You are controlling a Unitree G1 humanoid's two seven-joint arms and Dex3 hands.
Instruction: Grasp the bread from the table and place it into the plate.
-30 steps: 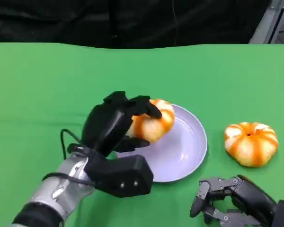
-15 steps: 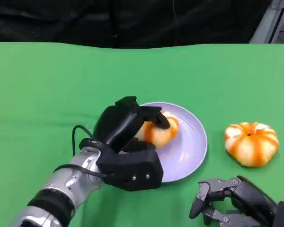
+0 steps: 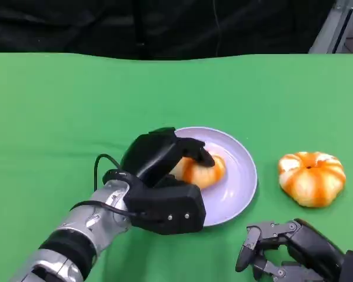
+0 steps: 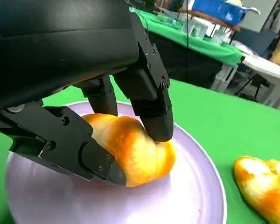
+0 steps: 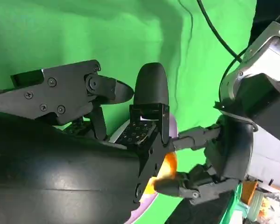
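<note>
A round orange-and-white bread [image 3: 205, 171] lies low in the pale purple plate [image 3: 242, 176] at the table's middle, and my left hand [image 3: 157, 160] grips it from the left. In the left wrist view the black fingers [image 4: 151, 109] press on the bread [image 4: 135, 156], which touches the plate [image 4: 196, 196]. My right hand [image 3: 285, 249] rests near the table's front right edge, fingers closed and holding nothing. Across the right wrist view its fingers [image 5: 149, 93] lie, and beyond them sit my left hand [image 5: 233, 154] and a bit of the bread [image 5: 168, 165].
A second orange-and-white bread [image 3: 312, 178] sits on the green cloth right of the plate, also at the edge of the left wrist view [image 4: 266, 186]. A black cable [image 3: 100, 164] loops off my left wrist. A dark backdrop lies beyond the table's far edge.
My left hand has carried the bread right and down, from above the plate's left rim into the plate. The right hand and the second bread have stayed put.
</note>
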